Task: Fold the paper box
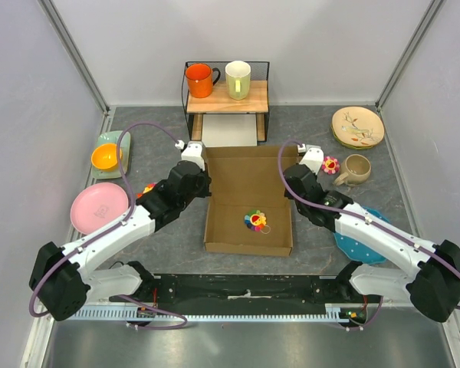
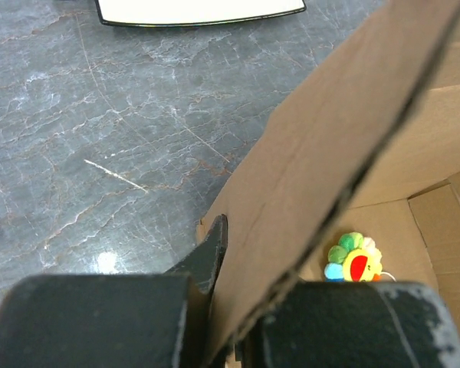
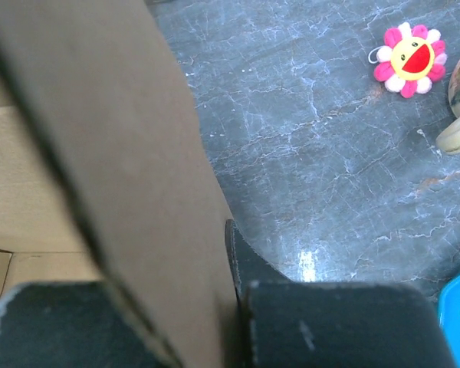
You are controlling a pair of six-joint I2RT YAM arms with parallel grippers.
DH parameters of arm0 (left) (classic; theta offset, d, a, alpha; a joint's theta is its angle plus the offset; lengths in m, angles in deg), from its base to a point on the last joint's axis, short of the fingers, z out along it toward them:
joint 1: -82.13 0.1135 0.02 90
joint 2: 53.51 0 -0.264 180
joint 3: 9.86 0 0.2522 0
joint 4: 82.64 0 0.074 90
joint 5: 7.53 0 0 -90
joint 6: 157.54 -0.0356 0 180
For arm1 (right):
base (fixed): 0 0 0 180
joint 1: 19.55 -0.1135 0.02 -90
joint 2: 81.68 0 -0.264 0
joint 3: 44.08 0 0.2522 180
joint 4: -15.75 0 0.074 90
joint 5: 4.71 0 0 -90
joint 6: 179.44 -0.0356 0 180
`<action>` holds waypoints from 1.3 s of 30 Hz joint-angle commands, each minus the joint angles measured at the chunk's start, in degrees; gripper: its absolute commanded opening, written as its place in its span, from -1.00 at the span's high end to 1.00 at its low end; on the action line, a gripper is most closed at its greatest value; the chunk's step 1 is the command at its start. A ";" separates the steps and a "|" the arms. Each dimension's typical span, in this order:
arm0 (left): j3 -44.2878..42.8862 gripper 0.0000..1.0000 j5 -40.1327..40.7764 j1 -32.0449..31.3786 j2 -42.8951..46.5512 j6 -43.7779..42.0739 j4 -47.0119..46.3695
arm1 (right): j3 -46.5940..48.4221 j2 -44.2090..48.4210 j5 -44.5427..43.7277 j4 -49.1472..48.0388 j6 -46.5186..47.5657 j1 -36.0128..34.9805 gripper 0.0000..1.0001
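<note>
Left gripper (image 2: 236, 307): we saw its 2 fingers pressed together on the left wall of the paper box (image 1: 249, 195), near the far-left corner, with the cardboard edge running up between them.
Right gripper (image 3: 215, 299): we found it pinching the right wall of the box in the same way, near the far-right corner; 1 dark finger (image 3: 244, 264) lay against the outer face of the wall.
Paper box: it sat at the middle of the grey marbled table (image 1: 161, 126), between the 2 arms, open at the top, with its side walls and near wall standing upright.
Rainbow flower toy (image 1: 255, 221): it lay on the box floor, toward the near side.
Pink flower toy (image 3: 409, 60): we saw it on the table outside the box, just right of the right gripper.
Beige cup (image 1: 356, 169): it stood just beside that pink toy, with a decorated plate (image 1: 358, 126) behind it.
Blue plate (image 1: 356, 244): it was partly hidden under the right arm.
Wooden shelf (image 1: 227, 98): it stood beyond the box and carried an orange mug (image 1: 200, 80) and a pale mug (image 1: 238, 79).
White tray (image 1: 230, 129): it lay under the shelf, close to the box's far edge.
Left side: we noted an orange bowl (image 1: 106, 157) on a green plate (image 1: 116, 140), and a pink plate (image 1: 98, 207) nearer the arm bases.
</note>
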 commanded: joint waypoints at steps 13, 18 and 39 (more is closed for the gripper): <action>2.58 0.97 11.20 -0.66 4.72 5.60 -19.99 | 1.38 -1.58 -4.48 -9.03 6.12 -0.67 1.00; 3.72 0.97 11.99 -0.58 2.26 6.57 -25.09 | 2.08 -3.70 -5.54 -12.01 5.24 -1.11 1.00; 21.03 0.96 10.06 -0.66 5.07 10.52 -35.91 | -8.64 -2.12 -9.49 -13.69 1.02 -3.04 1.00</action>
